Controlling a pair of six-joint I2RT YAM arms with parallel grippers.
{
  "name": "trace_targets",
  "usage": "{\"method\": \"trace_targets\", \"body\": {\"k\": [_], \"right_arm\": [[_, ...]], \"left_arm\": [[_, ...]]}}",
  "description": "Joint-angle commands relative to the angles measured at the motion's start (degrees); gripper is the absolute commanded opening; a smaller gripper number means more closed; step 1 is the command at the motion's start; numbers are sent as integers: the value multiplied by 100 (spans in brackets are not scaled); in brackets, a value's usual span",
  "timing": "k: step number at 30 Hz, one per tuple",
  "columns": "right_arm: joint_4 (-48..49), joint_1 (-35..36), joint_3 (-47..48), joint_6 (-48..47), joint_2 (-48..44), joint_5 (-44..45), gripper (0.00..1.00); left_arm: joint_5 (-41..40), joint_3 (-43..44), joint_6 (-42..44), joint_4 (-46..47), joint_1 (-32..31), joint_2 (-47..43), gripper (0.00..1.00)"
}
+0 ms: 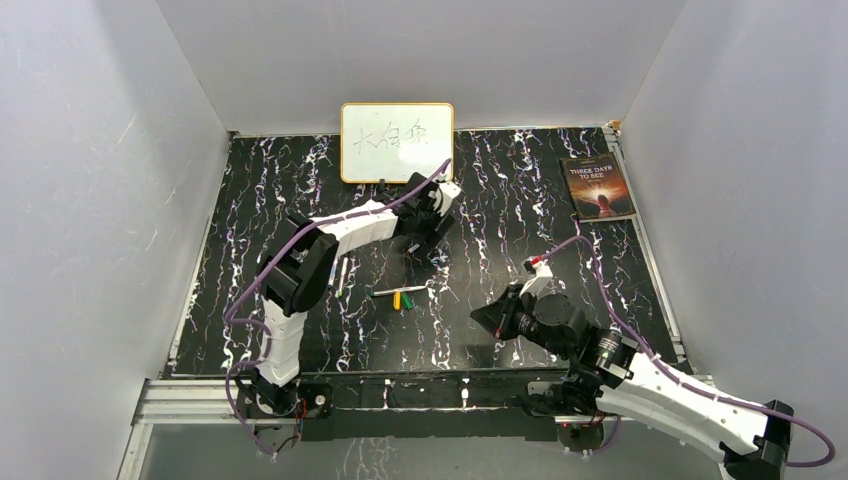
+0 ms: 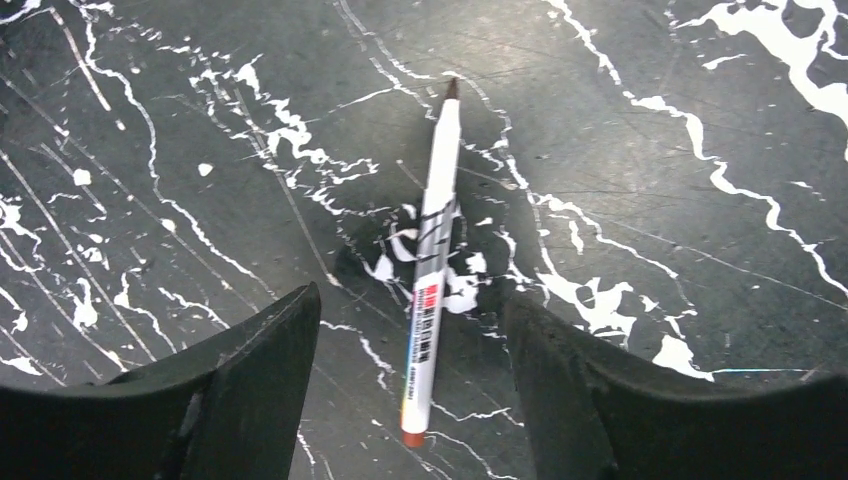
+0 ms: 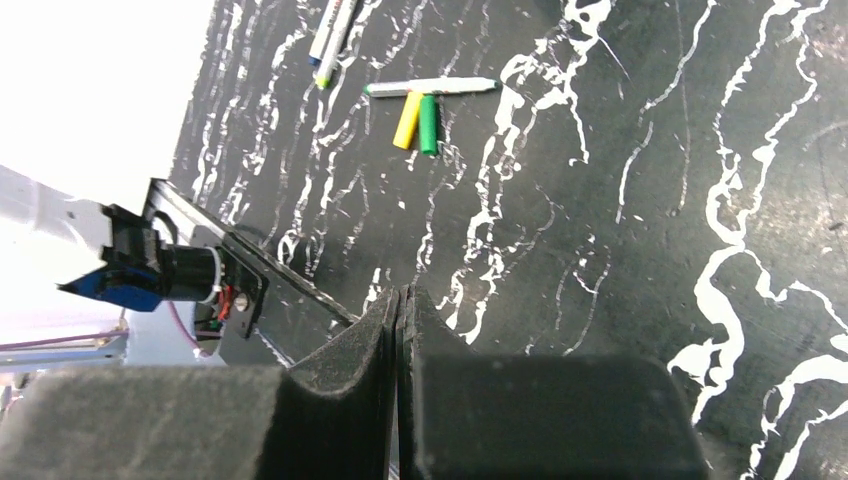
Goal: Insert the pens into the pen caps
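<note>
A whitish pen (image 2: 430, 270) with a dark tip and a red end lies on the black marbled table, between the spread fingers (image 2: 270, 370) of my left gripper (image 2: 410, 305), which is open just above it. In the top view the left gripper (image 1: 422, 248) is at mid-table. A second pen (image 3: 432, 87) lies flat with a yellow cap (image 3: 407, 120) and a green cap (image 3: 428, 124) side by side beside it. They also show in the top view (image 1: 400, 298). Two more pens (image 3: 330, 35) lie together farther off. My right gripper (image 3: 400, 295) is shut and empty, raised at the near right (image 1: 490, 318). Black and blue caps are not in view.
A small whiteboard (image 1: 397, 142) with writing stands at the back centre. A dark book (image 1: 598, 188) lies at the back right. White walls close in the table on three sides. A metal rail (image 1: 420, 390) runs along the near edge.
</note>
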Motion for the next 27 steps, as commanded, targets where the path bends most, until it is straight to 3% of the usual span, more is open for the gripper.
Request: {"method": "trace_targets", "body": {"k": [1,4,13,16,19,20,27], "right_arm": [[37,11,-142,20,17,152,0],[140,8,-153,7,114,139,0],[271,11,-39,-56,315,42,0],[134,4,-39,-68,256,110,0],[61,5,-39,-44,164,142,0],[49,9,-39,-33,139,136,0],[-1,9,202,11,41,174,0]], "left_arm": [[142,159,158,-237,145,39,61],[234,32,197,-260,167,-45,47],[924,12,350,-750,228,112,42],[1019,-8,330,-756,229,142,27],[1149,-24,316,-787,228,208,3],[1157,-31,304,-780,227,234,0],[1237,-531,36,-384,229,-73,0]]}}
